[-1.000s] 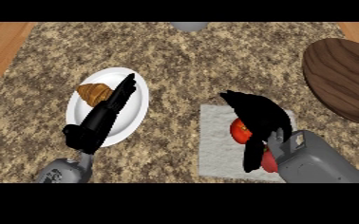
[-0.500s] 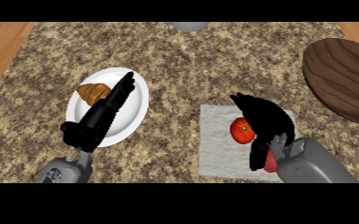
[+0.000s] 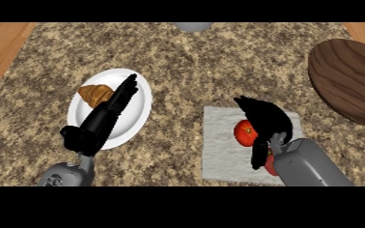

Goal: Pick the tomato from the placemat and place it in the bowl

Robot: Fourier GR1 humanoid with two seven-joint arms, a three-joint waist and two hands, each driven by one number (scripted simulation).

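Tomato [image 3: 245,132] is seen in the head view, round and red, half hidden, resting on the pale placemat [image 3: 221,159] and beside the open fingers and thumb of the right hand [image 3: 267,121]. A straight lift is advised before it is carried to the wooden bowl [image 3: 341,79]. The left hand [image 3: 98,124] is held straight-fingered over the plate [image 3: 140,107].

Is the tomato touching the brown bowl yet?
Apart. The head view shows the tomato lying on the placemat, with a strip of speckled counter between the placemat and the bowl.
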